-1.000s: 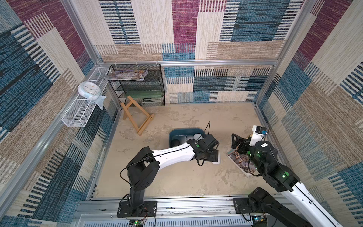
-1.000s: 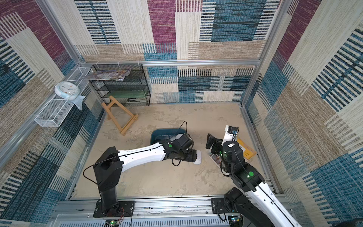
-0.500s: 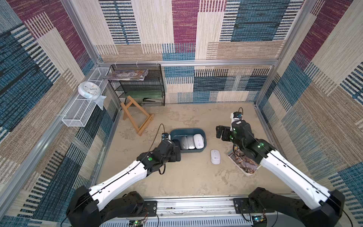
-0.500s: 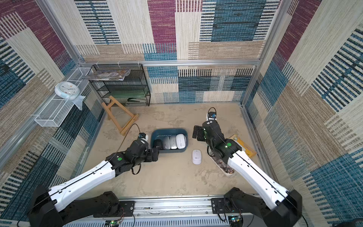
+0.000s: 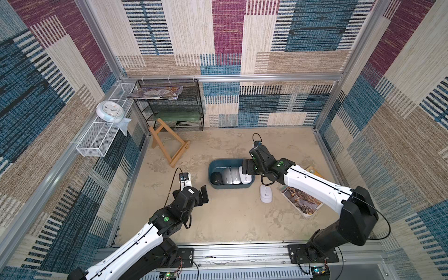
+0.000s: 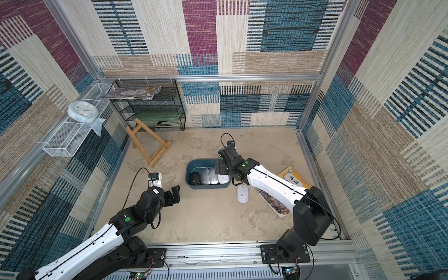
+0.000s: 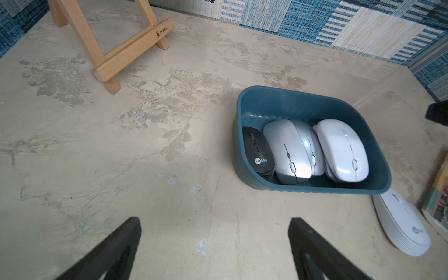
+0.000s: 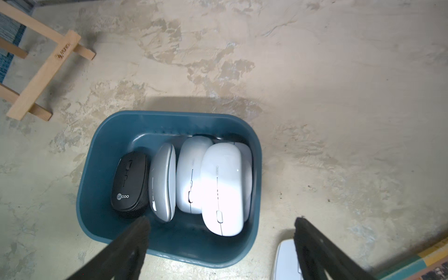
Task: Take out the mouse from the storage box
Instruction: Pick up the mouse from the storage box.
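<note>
Over box (image 5: 231,187) right end: right claw (image 8: 221,219) wide, empty, moved in since half a second ago | left claw (image 7: 215,219) wide, empty, drawn back left of box | white mouse (image 5: 266,193) out on worktop (image 5: 230,218), just beside box's near wall; other mice (image 5: 231,175) inside | near worktop bare; patterned walls around.

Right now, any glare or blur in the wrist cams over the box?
Right wrist: glare washes out the white mouse, right fingers soft. Left wrist: smaller highlight on a silver mouse, left fingers blurred too. Top views: sharp, evenly lit.
</note>
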Controlling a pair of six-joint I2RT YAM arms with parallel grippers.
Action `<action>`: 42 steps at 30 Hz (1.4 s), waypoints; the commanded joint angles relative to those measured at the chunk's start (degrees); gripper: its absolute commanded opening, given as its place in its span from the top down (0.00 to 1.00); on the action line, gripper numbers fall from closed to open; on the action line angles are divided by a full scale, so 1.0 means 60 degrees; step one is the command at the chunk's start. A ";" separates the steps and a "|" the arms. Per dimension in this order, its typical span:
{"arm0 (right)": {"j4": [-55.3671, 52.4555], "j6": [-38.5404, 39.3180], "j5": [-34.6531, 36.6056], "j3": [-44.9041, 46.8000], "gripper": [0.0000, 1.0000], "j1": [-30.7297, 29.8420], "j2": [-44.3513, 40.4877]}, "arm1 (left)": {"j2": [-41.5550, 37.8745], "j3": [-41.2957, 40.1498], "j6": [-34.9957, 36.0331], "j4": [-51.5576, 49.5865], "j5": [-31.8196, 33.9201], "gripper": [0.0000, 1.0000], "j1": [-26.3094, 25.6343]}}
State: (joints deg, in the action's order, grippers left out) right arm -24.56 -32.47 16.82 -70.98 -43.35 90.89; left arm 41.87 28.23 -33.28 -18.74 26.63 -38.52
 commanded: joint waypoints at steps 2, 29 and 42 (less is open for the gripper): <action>-0.0466 -0.0111 0.0061 -0.0484 0.05 -0.0263 0.0700 | 0.0131 0.0065 -0.0264 0.0102 0.0157 0.01 0.0027; -0.2248 0.0435 0.0498 -0.2318 0.21 -0.0421 0.3582 | 0.0465 0.0261 -0.0247 -0.0025 0.0410 0.01 0.0034; -0.2414 0.0515 0.0735 -0.2794 0.28 -0.0450 0.4197 | 0.0259 0.0246 -0.0255 -0.0090 0.0411 0.01 0.0038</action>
State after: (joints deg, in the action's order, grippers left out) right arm -38.13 -29.87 20.73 -87.13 -46.02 115.63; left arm 43.55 29.30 -34.57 -18.98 28.25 -38.33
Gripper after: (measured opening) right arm 0.726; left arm 0.989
